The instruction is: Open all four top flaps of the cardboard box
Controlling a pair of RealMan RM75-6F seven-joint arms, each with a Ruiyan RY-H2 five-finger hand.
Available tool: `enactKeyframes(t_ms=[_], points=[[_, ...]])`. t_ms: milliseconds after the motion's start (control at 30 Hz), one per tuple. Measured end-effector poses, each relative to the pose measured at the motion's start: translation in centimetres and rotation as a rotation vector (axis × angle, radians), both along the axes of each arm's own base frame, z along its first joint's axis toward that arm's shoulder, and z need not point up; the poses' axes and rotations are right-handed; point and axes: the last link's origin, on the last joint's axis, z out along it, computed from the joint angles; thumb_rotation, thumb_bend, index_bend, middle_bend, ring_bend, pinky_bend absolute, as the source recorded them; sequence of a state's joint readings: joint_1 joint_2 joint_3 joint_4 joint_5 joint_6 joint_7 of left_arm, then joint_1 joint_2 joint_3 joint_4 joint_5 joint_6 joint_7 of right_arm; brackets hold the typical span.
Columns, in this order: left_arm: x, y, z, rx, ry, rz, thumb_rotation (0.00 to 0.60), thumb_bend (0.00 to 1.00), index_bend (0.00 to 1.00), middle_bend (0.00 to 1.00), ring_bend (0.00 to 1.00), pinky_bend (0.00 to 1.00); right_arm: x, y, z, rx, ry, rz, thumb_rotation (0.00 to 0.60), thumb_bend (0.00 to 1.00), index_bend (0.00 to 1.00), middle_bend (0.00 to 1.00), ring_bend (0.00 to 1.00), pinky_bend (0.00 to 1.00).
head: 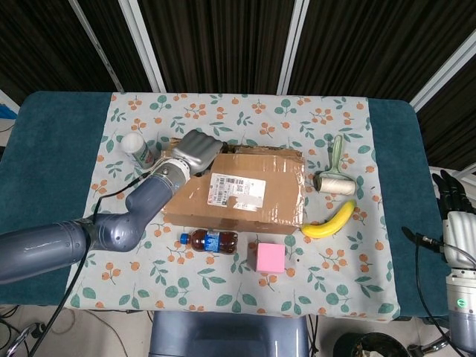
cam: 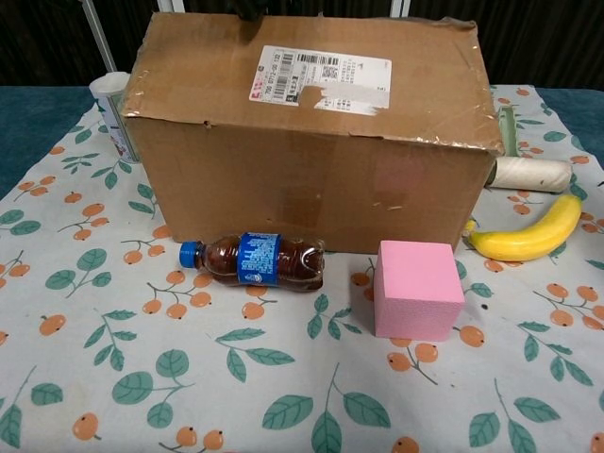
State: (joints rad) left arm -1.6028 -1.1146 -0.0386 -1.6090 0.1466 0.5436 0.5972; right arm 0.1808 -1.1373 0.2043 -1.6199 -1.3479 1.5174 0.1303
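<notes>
The cardboard box [head: 238, 195] [cam: 311, 179] stands in the middle of the flowered cloth. Its long near flap [head: 238, 190] [cam: 316, 80], the one with the white label, is tilted up from its far edge. My left hand [head: 197, 151] sits at the flap's far left corner and grips that edge; in the chest view only dark fingertips [cam: 250, 9] show over the flap's top. The fingers themselves are hidden under the back of the hand. My right hand [head: 452, 201] hangs off the table's right side, fingers apart and holding nothing.
A cola bottle [head: 212, 240] [cam: 253, 260] and a pink cube [head: 271, 257] [cam: 418, 289] lie in front of the box. A banana [head: 329, 222] [cam: 528, 231] and a lint roller [head: 336, 177] are to its right. A white jar [head: 136, 148] [cam: 113, 104] stands at its left.
</notes>
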Motion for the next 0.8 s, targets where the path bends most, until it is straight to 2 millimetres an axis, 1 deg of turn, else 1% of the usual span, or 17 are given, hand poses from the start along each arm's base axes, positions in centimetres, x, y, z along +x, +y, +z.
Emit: enactKeyframes(t_ms=[100, 300, 533, 633, 800], points=[[0.4, -0.5, 1.0, 0.001, -0.017, -0.013, 0.600, 1.00, 0.30, 0.51, 0.39, 0.49, 0.0, 0.0, 0.0, 0.002, -0.005, 0.001, 0.600, 0.18, 0.00, 0.00, 0.00, 0.20], [1.4, -2.2, 3.2, -0.015, -0.061, -0.034, 0.600, 1.00, 0.30, 0.51, 0.39, 0.49, 0.1, 0.0, 0.0, 0.001, -0.010, 0.002, 0.600, 0.18, 0.00, 0.00, 0.00, 0.20], [3.0, -5.3, 6.0, -0.059, -0.146, -0.059, 0.600, 1.00, 0.30, 0.51, 0.39, 0.49, 0.1, 0.1, -0.4, 0.017, -0.013, -0.001, 0.600, 0.18, 0.00, 0.00, 0.00, 0.20], [3.5, -6.8, 6.7, -0.099, -0.183, -0.064, 0.600, 1.00, 0.31, 0.51, 0.39, 0.49, 0.1, 0.1, -0.5, 0.020, -0.013, 0.001, 0.600, 0.18, 0.00, 0.00, 0.00, 0.20], [3.8, -9.3, 7.0, -0.173, -0.208, -0.087, 0.600, 1.00, 0.31, 0.51, 0.39, 0.49, 0.2, 0.1, -0.5, 0.017, -0.018, 0.002, 0.600, 0.18, 0.00, 0.00, 0.00, 0.20]])
